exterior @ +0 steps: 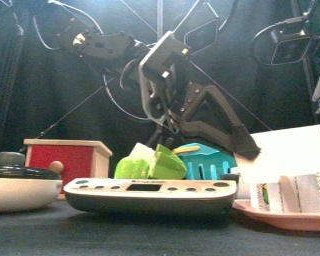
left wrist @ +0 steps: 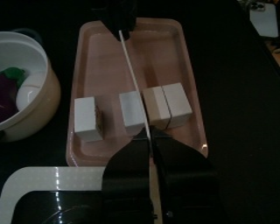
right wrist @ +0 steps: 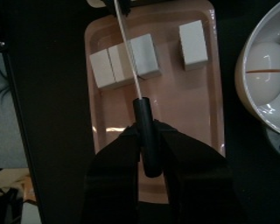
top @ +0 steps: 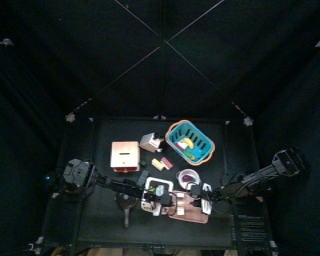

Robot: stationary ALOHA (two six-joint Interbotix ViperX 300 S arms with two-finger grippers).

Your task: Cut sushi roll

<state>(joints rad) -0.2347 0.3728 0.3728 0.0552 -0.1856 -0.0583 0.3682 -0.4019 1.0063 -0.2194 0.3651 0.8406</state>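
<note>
A pink tray [left wrist: 184, 61] holds the white sushi roll cut into pieces: several blocks side by side [left wrist: 166, 102] and one block apart [left wrist: 88, 117]. They also show in the right wrist view [right wrist: 122, 61] and at the right of the front view [exterior: 299, 192]. My right gripper [right wrist: 143, 144] is shut on the black handle of a knife [right wrist: 143, 131]. Its thin blade [right wrist: 129, 52] lies across the grouped blocks. My left gripper [left wrist: 150, 162] is shut on the blade's far end, over the tray's end.
A white bowl [left wrist: 38, 61] with purple and green food sits beside the tray. A grey scale [exterior: 149, 195], red box [exterior: 67, 160] and teal basket [top: 190, 141] stand nearby.
</note>
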